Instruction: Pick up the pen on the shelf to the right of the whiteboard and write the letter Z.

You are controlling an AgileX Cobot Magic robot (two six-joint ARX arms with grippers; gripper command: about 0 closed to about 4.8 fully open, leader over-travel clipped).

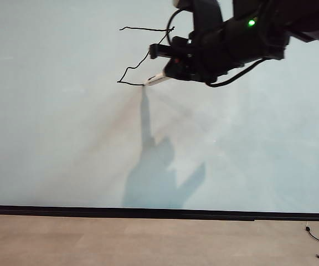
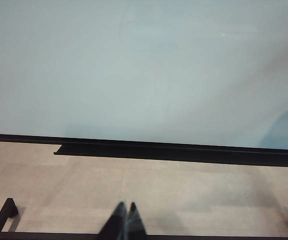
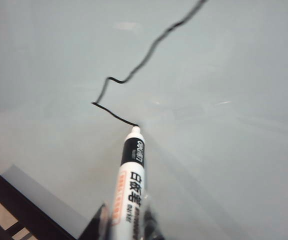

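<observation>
Right gripper [image 3: 129, 220]: jaws clamped on the pen [image 3: 130, 180], tip ahead of them touching the whiteboard [image 1: 65, 138] at the letter Z [image 1: 140, 58] stroke's end.
Left gripper [image 2: 124, 220]: jaws closed, empty, whiteboard beyond them.

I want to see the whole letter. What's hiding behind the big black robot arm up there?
The right gripper, shut on the pen, covers the whiteboard behind it. The letter Z shows its top bar, slant and a short bottom stroke. The top bar's right end is in view.
</observation>
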